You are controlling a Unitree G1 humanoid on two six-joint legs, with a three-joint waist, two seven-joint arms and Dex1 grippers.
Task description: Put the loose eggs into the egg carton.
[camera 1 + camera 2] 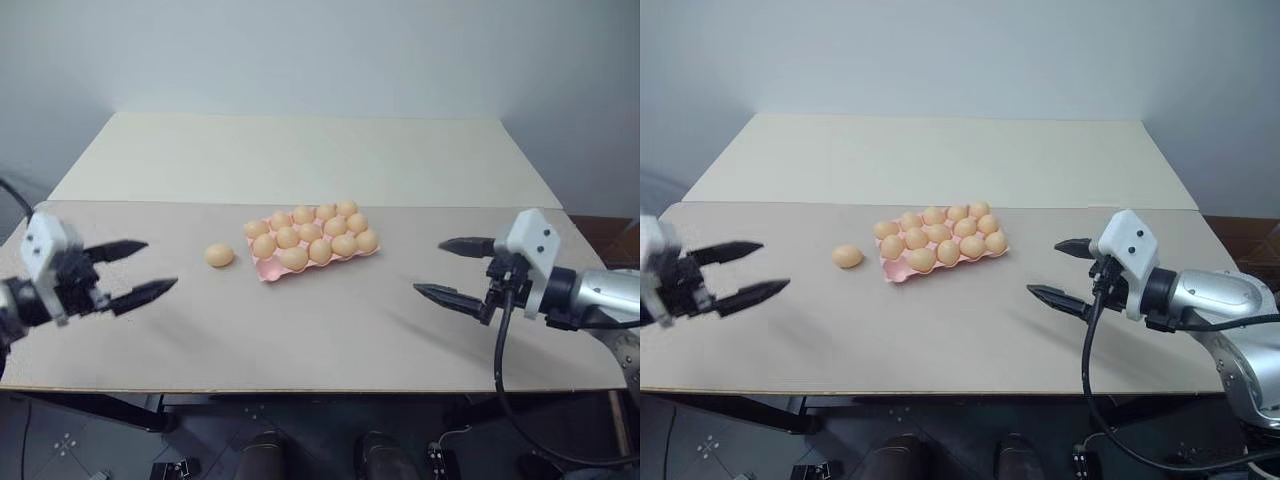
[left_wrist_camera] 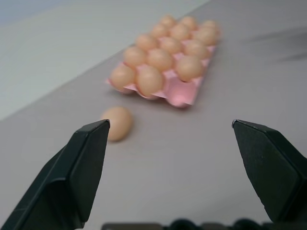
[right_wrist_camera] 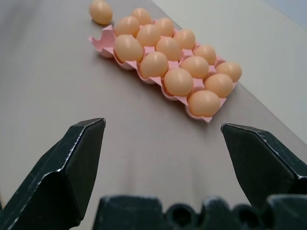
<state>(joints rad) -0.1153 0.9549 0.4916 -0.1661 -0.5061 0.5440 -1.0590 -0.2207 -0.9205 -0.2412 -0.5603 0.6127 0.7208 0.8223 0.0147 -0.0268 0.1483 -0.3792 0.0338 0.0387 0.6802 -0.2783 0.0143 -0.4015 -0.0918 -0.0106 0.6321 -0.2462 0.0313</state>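
With both grippers' fingers wide and empty, pinch the smooth, fragile, roll-prone pale orange-tan egg (image 1: 219, 255), lying on the surface just beside the flat pink moulded carton (image 1: 268, 270), gently across its middle.

Open tabletop on all sides of carton; single egg lying to its left.

Pink egg carton (image 1: 312, 250) near middle of table (image 1: 300, 340), nearly full, one corner cup on left end showing bare. Loose egg (image 1: 219, 255) just beside that end, apart from carton, with bare surface around it. Left gripper (image 1: 143, 270) wide open, well apart from egg, unobstructed run between. Right gripper (image 1: 452, 268) wide open, well apart from carton, nothing between. Far half of table bare.
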